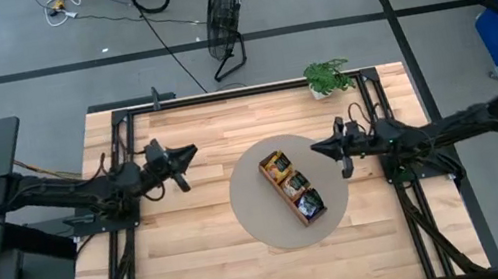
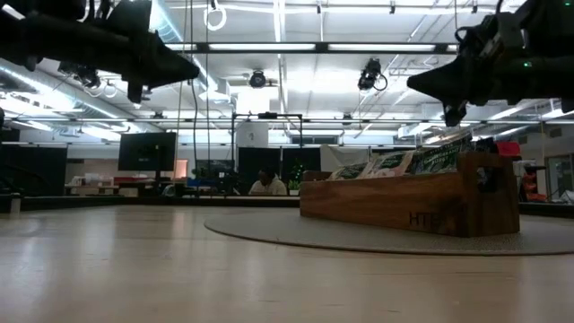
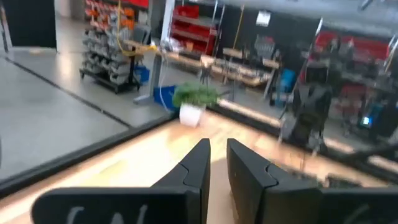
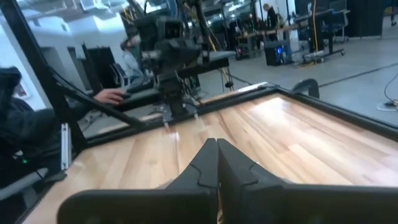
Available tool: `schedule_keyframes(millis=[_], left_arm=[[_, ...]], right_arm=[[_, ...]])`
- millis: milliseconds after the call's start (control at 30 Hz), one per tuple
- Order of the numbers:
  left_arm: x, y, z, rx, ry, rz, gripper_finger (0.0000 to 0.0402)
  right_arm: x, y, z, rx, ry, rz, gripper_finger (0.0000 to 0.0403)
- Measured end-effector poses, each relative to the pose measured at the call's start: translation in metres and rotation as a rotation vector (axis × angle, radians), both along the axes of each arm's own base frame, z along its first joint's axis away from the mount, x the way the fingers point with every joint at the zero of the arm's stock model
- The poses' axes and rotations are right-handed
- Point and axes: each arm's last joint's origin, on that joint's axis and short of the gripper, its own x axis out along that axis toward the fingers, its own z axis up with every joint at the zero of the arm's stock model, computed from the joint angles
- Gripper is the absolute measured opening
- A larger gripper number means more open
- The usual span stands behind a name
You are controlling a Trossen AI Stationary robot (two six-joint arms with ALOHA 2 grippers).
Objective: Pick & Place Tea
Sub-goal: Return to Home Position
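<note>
CLEARANCE | table [image 1: 198, 259] centre: round mat [image 1: 261, 221] carrying a wooden tray [image 1: 292, 203] set diagonally, tea sachets [image 1: 279, 165] standing above its rim; sole obstacle on the surface | left half and near strip: bare wood, free passage | back edge, right-arm side: potted plant [image 1: 328, 76] | overhead: left gripper [image 1: 192, 152] and right gripper [image 1: 313, 148] hang high either side of the mat, open gap between and beneath them

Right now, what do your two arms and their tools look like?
The left arm and right arm are matte black, slender and jointed, with dark cabling along them. The left tool and right tool each have two black wedge-shaped fingers tapering to a point. No readable markings.
</note>
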Motion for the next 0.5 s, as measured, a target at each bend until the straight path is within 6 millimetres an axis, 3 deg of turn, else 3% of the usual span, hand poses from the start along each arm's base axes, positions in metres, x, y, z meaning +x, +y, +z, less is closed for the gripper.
schedule_keyframes(millis=[200,500], left_arm=[[-0.008,-0.002,0.005,0.033,0.004,-0.066,0.0055],[-0.041,-0.003,0.015,0.081,-0.005,-0.108,0.0055]], right_arm=[[-0.011,0.000,-0.004,0.004,0.011,-0.015,0.0000],[-0.024,0.001,-0.003,-0.002,0.034,-0.015,0.0000]])
